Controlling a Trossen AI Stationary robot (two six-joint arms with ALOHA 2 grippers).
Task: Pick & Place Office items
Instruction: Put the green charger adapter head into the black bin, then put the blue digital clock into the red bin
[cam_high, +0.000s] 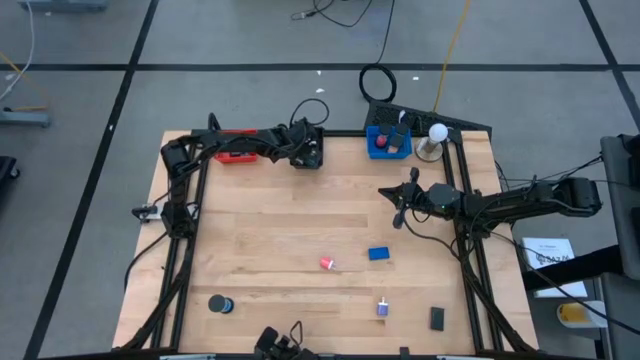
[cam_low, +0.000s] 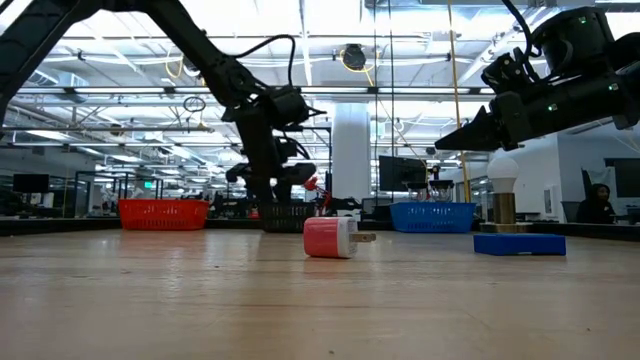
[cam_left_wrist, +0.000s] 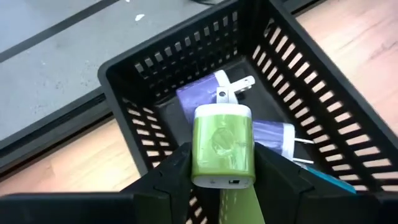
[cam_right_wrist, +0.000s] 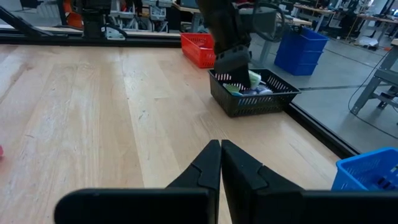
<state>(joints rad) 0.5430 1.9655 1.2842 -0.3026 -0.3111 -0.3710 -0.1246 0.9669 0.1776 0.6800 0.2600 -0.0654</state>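
My left gripper (cam_left_wrist: 222, 182) hangs over the black tray (cam_left_wrist: 186, 68) at the table's far edge, part open around a green plug-in charger (cam_left_wrist: 222, 146). Two purple chargers (cam_left_wrist: 198, 96) lie on the tray floor. My right gripper (cam_high: 392, 200) hovers shut above the table's right middle, holding nothing. Loose on the wood lie a red charger (cam_high: 328, 263), a blue block (cam_high: 378, 254), a purple item (cam_high: 383, 307), a black block (cam_high: 437, 318) and a black disc (cam_high: 220, 304). My left gripper is around the green charger at its two long sides near the socket end (cam_left_wrist: 214, 177), one finger (cam_left_wrist: 171, 177) on each side. It comes from above, slanting down into the tray. The charger is above the tray floor, with its prongs (cam_left_wrist: 239, 87) pointing away from the gripper.
The red tray (cam_high: 235, 152) stands left of the black one, and the blue tray (cam_high: 388, 142) stands right of it beside the white ball lamp (cam_high: 437, 133). Black frame rails run along the table's edges. Bare wood lies open in the middle.
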